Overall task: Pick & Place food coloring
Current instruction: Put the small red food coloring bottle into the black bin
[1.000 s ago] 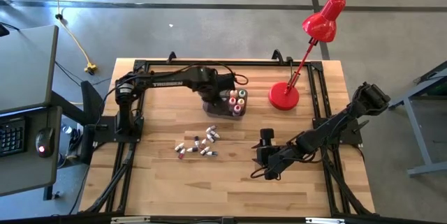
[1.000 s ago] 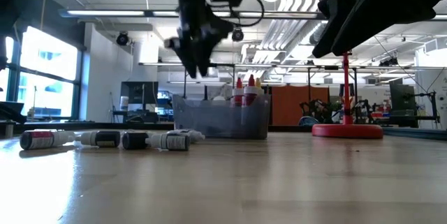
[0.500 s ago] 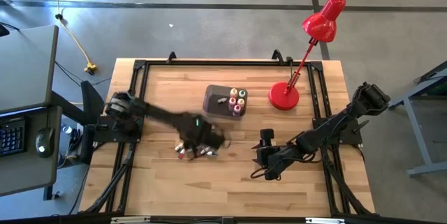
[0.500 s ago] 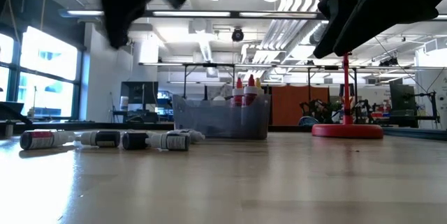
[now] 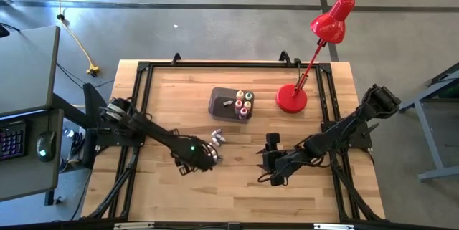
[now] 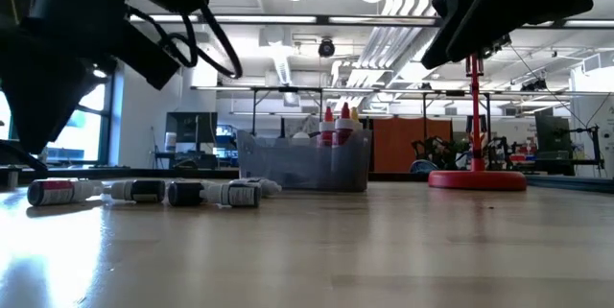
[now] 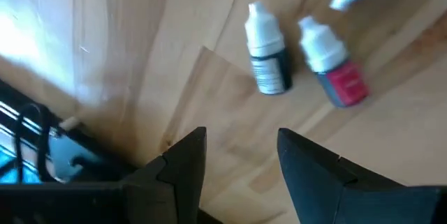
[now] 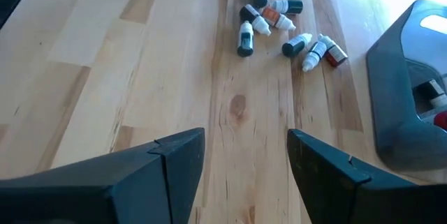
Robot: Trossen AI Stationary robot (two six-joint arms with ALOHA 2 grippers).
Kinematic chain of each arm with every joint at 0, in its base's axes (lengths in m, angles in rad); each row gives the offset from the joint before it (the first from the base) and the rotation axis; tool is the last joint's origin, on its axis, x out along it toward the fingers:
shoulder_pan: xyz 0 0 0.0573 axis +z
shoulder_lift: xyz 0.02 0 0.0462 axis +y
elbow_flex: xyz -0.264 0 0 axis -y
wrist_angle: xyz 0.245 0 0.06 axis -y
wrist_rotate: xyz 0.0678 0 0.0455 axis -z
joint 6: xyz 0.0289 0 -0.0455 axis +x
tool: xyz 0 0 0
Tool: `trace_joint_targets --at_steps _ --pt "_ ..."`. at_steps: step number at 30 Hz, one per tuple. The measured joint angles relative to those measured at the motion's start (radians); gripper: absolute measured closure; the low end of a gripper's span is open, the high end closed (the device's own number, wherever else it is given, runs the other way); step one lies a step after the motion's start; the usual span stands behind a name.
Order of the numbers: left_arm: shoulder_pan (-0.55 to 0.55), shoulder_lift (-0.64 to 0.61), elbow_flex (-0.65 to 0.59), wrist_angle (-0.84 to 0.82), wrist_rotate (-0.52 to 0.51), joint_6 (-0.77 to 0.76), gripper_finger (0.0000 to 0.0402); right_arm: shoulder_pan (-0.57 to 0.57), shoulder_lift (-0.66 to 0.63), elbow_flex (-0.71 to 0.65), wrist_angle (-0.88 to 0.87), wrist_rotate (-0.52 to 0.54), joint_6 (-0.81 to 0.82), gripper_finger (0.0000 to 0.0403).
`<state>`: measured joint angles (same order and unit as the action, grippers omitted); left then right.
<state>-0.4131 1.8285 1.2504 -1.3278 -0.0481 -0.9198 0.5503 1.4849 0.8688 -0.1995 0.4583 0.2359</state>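
Left gripper [image 7: 237, 144] open above loose food coloring [image 7: 267, 56].

Left end effector [image 5: 203, 160] over loose food coloring [image 5: 217, 138] beside bin [image 5: 224, 104].

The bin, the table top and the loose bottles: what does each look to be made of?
The bin looks like translucent grey plastic: bottles inside show dimly through its wall. The table top looks like pale butcher-block wood with a light sheen: jointed strips and grain lines show. The loose bottles look like soft whitish plastic with printed dark or red labels, probably squeeze droppers given their tapered tips.
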Motion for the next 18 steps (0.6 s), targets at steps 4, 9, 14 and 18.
trace_joint_targets --at_steps 4,9,14,18 --pt "0.043 -0.056 -0.03 -0.049 -0.015 0.083 0.023 0.0 0.0 0.0 0.001 -0.002 0.0 0.0204" --pt "0.115 -0.199 -0.111 -0.094 -0.064 0.103 0.023 0.0 0.0 0.0 -0.002 -0.002 0.0 0.0204" --pt "0.173 -0.377 -0.296 0.24 -0.035 -0.001 0.023 0.0 0.0 0.0 -0.008 -0.006 -0.001 0.0204" --pt "0.17 -0.424 -0.402 0.5 -0.018 -0.047 0.023 0.0 0.0 0.0 -0.018 -0.009 -0.001 0.0204"
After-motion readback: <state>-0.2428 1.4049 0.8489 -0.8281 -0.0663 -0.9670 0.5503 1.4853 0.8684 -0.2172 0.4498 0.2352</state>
